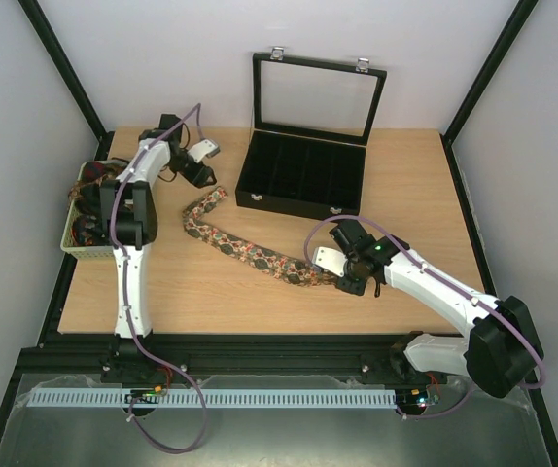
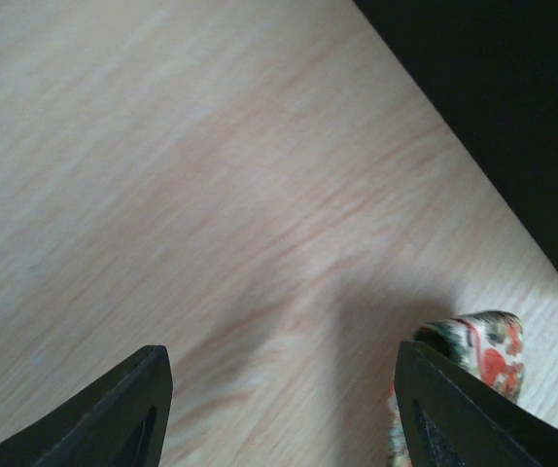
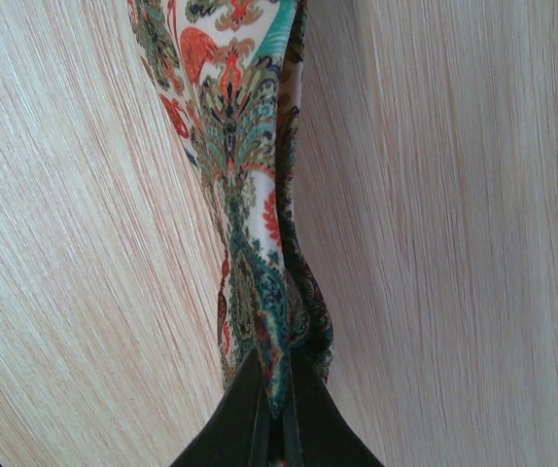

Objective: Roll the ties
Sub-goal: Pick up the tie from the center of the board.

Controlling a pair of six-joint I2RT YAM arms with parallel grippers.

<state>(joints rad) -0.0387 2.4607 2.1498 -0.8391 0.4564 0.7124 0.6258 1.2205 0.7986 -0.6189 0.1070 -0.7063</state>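
One paisley tie [image 1: 250,251] lies stretched across the wooden table from upper left to lower right. My right gripper [image 1: 347,282] is shut on its lower right end; in the right wrist view the fabric [image 3: 245,195] bunches into the pinched fingertips [image 3: 277,413]. My left gripper [image 1: 204,175] hovers open just above the tie's other end. In the left wrist view that end [image 2: 488,345] shows beside the right finger [image 2: 454,409], with bare table between the jaws [image 2: 281,389]. More ties [image 1: 94,195] sit bundled in a basket at the left.
A black compartmented case [image 1: 298,180] stands open with its glass lid up at the back centre, close to the right of the left gripper. The basket [image 1: 77,248] sits at the table's left edge beside the left arm.
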